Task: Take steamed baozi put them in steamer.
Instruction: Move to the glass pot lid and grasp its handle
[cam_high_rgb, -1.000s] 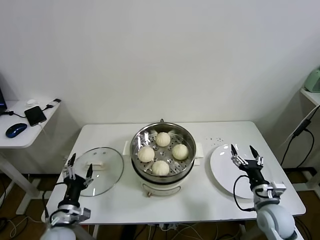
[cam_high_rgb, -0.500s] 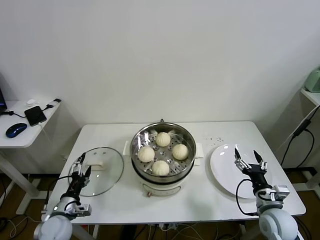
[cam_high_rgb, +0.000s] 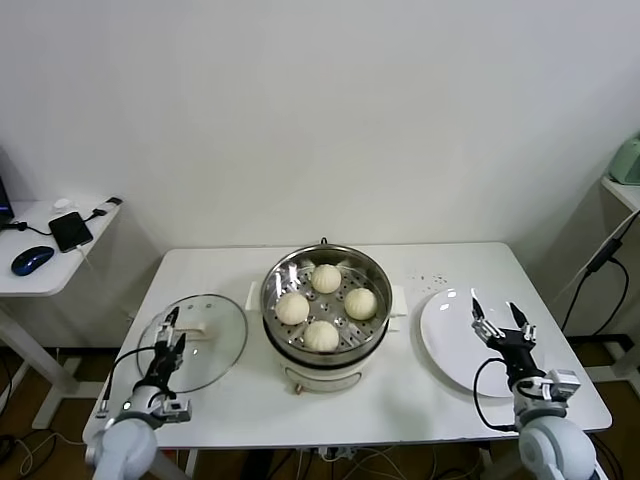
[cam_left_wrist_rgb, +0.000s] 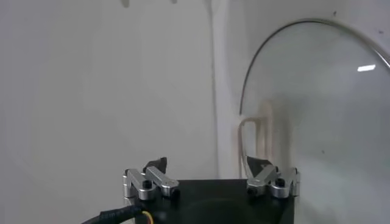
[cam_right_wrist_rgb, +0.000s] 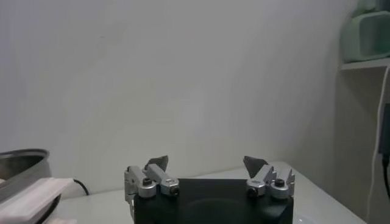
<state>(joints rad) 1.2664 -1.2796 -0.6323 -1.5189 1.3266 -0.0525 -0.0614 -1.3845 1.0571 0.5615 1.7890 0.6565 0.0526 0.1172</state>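
Several cream-white baozi (cam_high_rgb: 325, 278) (cam_high_rgb: 292, 307) (cam_high_rgb: 360, 302) lie on the perforated tray of the shiny steel steamer (cam_high_rgb: 290, 264) at the table's middle. My left gripper (cam_high_rgb: 172, 326) stands open and empty low at the front left, over the near edge of the glass lid (cam_high_rgb: 205, 350); its own view shows open fingertips (cam_left_wrist_rgb: 157, 165) before the lid's rim (cam_left_wrist_rgb: 292, 27). Over the white plate (cam_high_rgb: 450, 340) at the front right, my right gripper (cam_high_rgb: 495, 311) is open and holds nothing; the steamer's rim (cam_right_wrist_rgb: 21, 159) shows at the edge of its wrist view.
A side desk (cam_high_rgb: 40, 272) at the left carries a phone (cam_high_rgb: 70, 231) and a blue mouse (cam_high_rgb: 32, 259). A shelf (cam_high_rgb: 622, 186) with a green object (cam_high_rgb: 628, 160) stands at the right. The white table (cam_high_rgb: 420, 400) has bare surface in front of the steamer.
My left gripper has shifted right and inward over the lid's near edge. My right gripper has drifted slightly right over the plate. The baozi and steamer have not moved.
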